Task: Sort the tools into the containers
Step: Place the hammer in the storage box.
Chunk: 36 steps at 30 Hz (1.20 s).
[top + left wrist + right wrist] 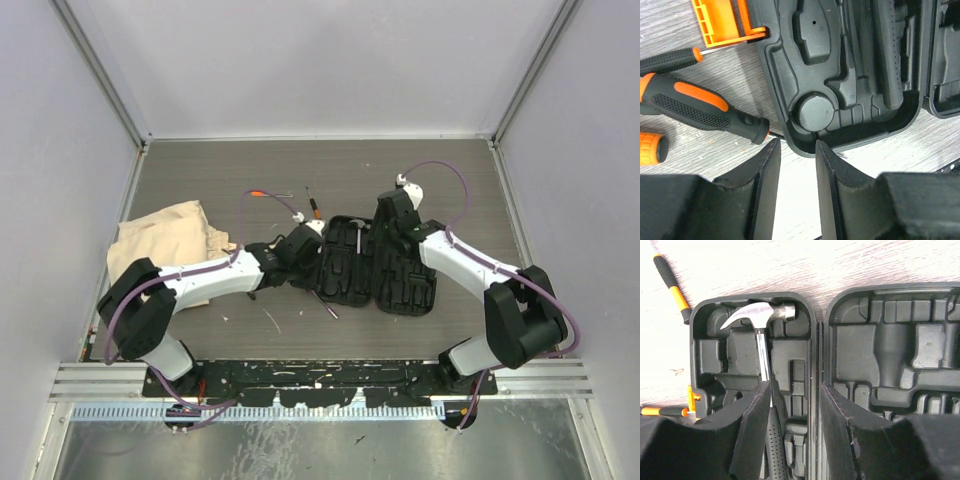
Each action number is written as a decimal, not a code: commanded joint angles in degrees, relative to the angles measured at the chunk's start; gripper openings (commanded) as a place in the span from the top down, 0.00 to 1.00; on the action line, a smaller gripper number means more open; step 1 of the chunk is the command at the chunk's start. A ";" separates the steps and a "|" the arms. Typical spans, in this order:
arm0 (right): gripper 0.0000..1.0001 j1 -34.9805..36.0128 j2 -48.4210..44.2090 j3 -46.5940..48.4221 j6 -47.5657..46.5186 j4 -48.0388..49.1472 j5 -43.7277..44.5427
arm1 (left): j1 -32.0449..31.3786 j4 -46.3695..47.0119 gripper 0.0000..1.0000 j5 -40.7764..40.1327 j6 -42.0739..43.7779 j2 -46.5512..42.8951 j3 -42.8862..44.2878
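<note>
The black tool case (365,268) lies open mid-table. A steel-headed hammer (760,315) rests in a moulded slot of its left half (790,355). My right gripper (795,386) hangs open over the case, its left finger (752,425) just beside the hammer's black handle and not clamping it. Down at the case's corner (805,130), my left gripper (796,144) stands open over bare table, holding nothing. To its left lie a black-and-orange screwdriver (695,105) and a thin orange-tipped driver (670,60). The beige cloth bag (165,240) is at the left.
An orange latch (725,20) sticks out from the case edge. Another screwdriver (672,287) lies beyond the case. A thin pale stick (272,320) and a slim tool (326,306) lie in front of the case. Walls close in on the table on three sides.
</note>
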 commanded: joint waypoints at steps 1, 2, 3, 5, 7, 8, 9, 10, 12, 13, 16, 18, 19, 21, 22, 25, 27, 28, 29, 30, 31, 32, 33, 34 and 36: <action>0.51 -0.66 -1.09 1.94 -1.26 0.86 -1.49 | -0.22 -0.89 0.65 -3.72 1.19 -4.23 0.59; 0.51 -0.67 -1.13 1.95 -1.43 1.04 -1.59 | -0.26 -0.94 0.64 -4.14 1.28 -4.39 0.60; 0.52 -0.68 -1.07 2.06 -1.55 1.15 -3.87 | -0.22 -0.86 0.64 -4.38 1.29 -4.47 0.52; 0.52 -0.48 -0.92 2.12 -1.33 1.13 -4.66 | -0.17 -0.81 0.63 -4.42 1.23 -4.25 0.50; 0.51 0.11 -0.97 1.73 -0.13 0.47 -3.02 | -0.15 -0.95 0.63 -4.38 1.12 -3.92 0.80; 0.51 0.37 -0.96 1.39 0.43 0.38 -2.75 | -0.18 -0.86 0.63 -4.30 1.05 -3.74 0.86; 0.51 0.45 -0.83 1.17 0.87 0.45 -2.67 | -0.21 -0.77 0.63 -4.29 1.05 -3.63 0.93; 0.51 0.49 -0.60 0.94 1.18 0.59 -2.70 | -0.15 -0.78 0.63 -4.32 1.05 -3.50 1.01; 0.51 0.46 0.21 1.27 0.96 0.72 -2.67 | -0.20 -0.75 0.63 -4.34 1.20 -3.40 1.36; 0.51 0.47 0.64 1.60 0.73 0.65 -2.73 | -0.20 -0.79 0.63 -4.30 1.30 -3.38 1.60; 0.55 0.27 2.04 3.23 -1.27 0.70 -2.73 | -0.29 -0.07 0.61 -3.06 1.86 -3.35 2.26; 0.56 -0.14 3.05 4.83 -2.45 0.36 -3.14 | -0.77 0.04 0.60 -2.95 2.36 -3.24 3.23; 0.57 -0.53 3.42 5.41 -2.70 0.29 -3.85 | -1.26 0.05 0.58 -3.23 2.80 -3.22 3.83; 0.58 -1.82 3.81 6.02 -2.83 0.68 -5.58 | -2.55 -0.05 0.56 -4.06 3.33 -2.85 5.12; 0.60 -2.47 3.95 6.13 -2.94 1.10 -6.50 | -3.18 -0.16 0.55 -4.23 3.65 -2.40 5.77; 0.64 -4.49 4.87 7.02 -3.57 2.30 -10.53 | -4.84 -0.05 0.54 -4.33 3.82 -0.11 8.05; 0.66 -5.07 6.58 8.82 -4.83 2.28 -13.32 | -5.47 -0.05 0.55 -4.36 3.81 1.89 9.64; 0.66 -5.12 8.00 10.29 -5.93 2.11 -14.58 | -5.68 0.05 0.56 -4.30 3.78 2.83 10.60; 0.67 -5.13 9.11 11.36 -6.74 1.71 -15.66 | -5.77 0.35 0.56 -4.25 3.71 3.87 11.35; 0.67 -5.08 10.40 12.64 -7.25 1.20 -16.39 | -5.85 0.51 0.56 -3.99 3.68 4.87 12.02; 0.67 -5.08 11.56 13.82 -7.67 0.64 -16.98 | -5.98 0.61 0.56 -3.82 3.68 5.74 12.69; 0.67 -5.13 12.60 14.76 -8.05 0.20 -17.51 | -6.06 0.64 0.56 -3.56 3.69 6.77 13.53; 0.67 -5.11 13.60 15.61 -8.48 -0.13 -17.85 | -6.20 0.62 0.56 -3.51 3.76 7.65 14.35; 0.67 -5.12 14.47 16.45 -8.83 -0.49 -17.94 | -6.38 0.57 0.55 -3.57 3.90 8.73 15.18; 0.67 -5.15 15.68 17.52 -9.30 -0.84 -17.75 | -6.70 -0.01 0.53 -4.18 4.03 10.39 16.73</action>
